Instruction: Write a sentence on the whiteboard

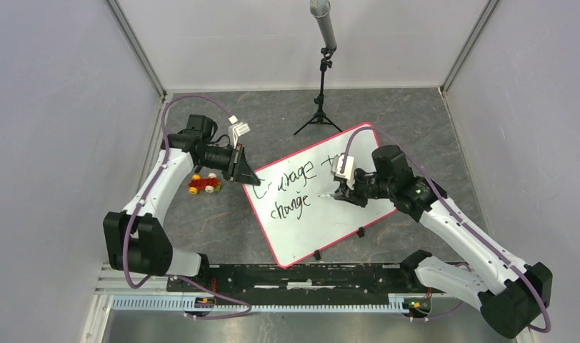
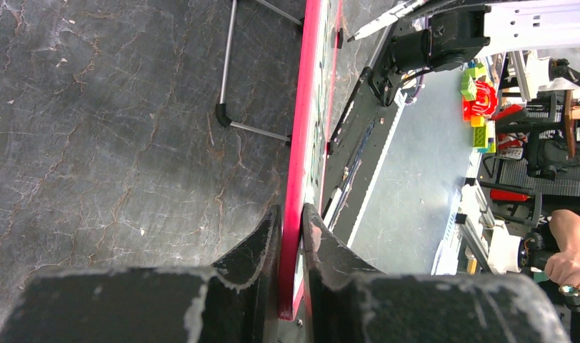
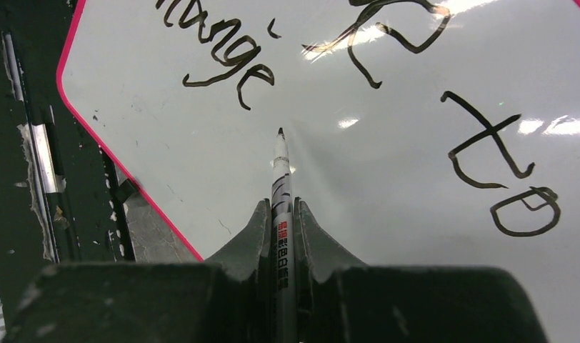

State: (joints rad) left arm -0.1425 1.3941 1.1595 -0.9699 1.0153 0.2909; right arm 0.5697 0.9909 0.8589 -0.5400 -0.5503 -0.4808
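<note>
The whiteboard (image 1: 323,221), white with a pink-red rim, lies tilted in the middle of the table. The sentence (image 1: 291,179) on it is black script, "courage to" above "change". My left gripper (image 1: 246,175) is shut on the board's left corner. In the left wrist view the red rim (image 2: 301,128) runs edge-on between the left gripper (image 2: 292,211) fingers. My right gripper (image 3: 281,204) is shut on a white marker (image 3: 281,171). The marker's black tip points at bare whiteboard (image 3: 387,193) just past "change" (image 3: 223,57). Whether the tip touches cannot be told.
A small red and yellow toy car (image 1: 205,184) sits left of the board under the left arm. A microphone on a black tripod (image 1: 321,93) stands behind the board. Grey walls enclose the table, and a black rail (image 1: 301,275) runs along the near edge.
</note>
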